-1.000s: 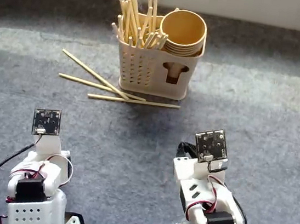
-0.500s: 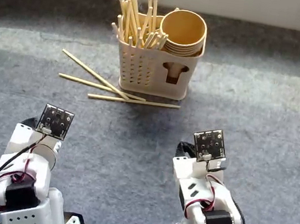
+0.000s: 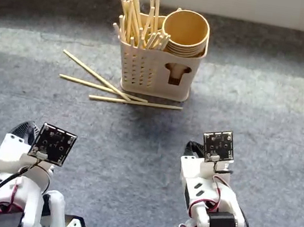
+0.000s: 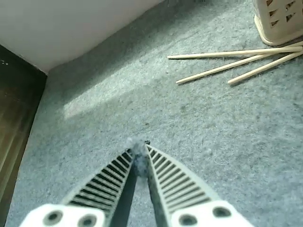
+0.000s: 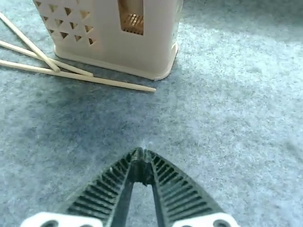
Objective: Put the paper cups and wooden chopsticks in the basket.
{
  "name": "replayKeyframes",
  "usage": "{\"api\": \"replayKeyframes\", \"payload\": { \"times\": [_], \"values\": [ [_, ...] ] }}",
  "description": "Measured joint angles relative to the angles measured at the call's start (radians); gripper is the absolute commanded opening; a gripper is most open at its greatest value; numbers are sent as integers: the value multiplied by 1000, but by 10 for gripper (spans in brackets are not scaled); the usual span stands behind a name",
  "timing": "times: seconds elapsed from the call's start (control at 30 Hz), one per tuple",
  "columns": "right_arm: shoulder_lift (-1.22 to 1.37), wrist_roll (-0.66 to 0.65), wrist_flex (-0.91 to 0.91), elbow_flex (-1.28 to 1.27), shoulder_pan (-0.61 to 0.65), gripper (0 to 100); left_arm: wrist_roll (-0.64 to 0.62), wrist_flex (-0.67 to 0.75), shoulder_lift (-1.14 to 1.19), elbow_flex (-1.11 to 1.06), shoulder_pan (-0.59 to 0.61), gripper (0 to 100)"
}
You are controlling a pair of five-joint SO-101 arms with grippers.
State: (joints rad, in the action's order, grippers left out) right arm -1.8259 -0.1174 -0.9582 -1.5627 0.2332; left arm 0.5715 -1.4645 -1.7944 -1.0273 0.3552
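Observation:
A cream perforated basket (image 3: 158, 72) stands at the back of the grey carpet. It holds several wooden chopsticks (image 3: 138, 23) upright and a stack of paper cups (image 3: 186, 33). Three loose chopsticks (image 3: 107, 89) lie on the carpet to the basket's left and front. They also appear as chopsticks (image 4: 236, 64) beside the basket's corner (image 4: 279, 21), and as chopsticks (image 5: 71, 71) before the basket (image 5: 113, 33). My left gripper (image 4: 138, 152) is shut and empty, high over bare carpet at the near left. My right gripper (image 5: 140, 165) is shut and empty, in front of the basket.
A pale wall runs along the back of the carpet (image 3: 263, 122). A dark wooden edge (image 4: 14, 123) borders the carpet beyond the left arm (image 3: 25, 181). The right arm (image 3: 208, 199) sits at the near right.
The left arm has risen well above the carpet, its wrist camera tilting. The right arm has barely shifted.

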Motion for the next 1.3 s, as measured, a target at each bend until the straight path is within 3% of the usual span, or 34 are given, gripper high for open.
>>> {"api": "replayKeyframes", "payload": {
  "times": [0.2,0.47,0.7,1.07,1.3],
  "values": [
    [0,0,0,0,-6,6,64,-28,210,112,-25,34],
    [0,0,0,0,-6,6,219,-127,529,276,-183,43],
    [0,0,0,0,-43,6,379,-129,784,338,-209,121],
    [-2,0,31,-9,-43,6,397,-32,1132,439,-209,123],
    [0,0,37,-9,-43,6,377,-20,1160,463,-192,123]
  ]
}}
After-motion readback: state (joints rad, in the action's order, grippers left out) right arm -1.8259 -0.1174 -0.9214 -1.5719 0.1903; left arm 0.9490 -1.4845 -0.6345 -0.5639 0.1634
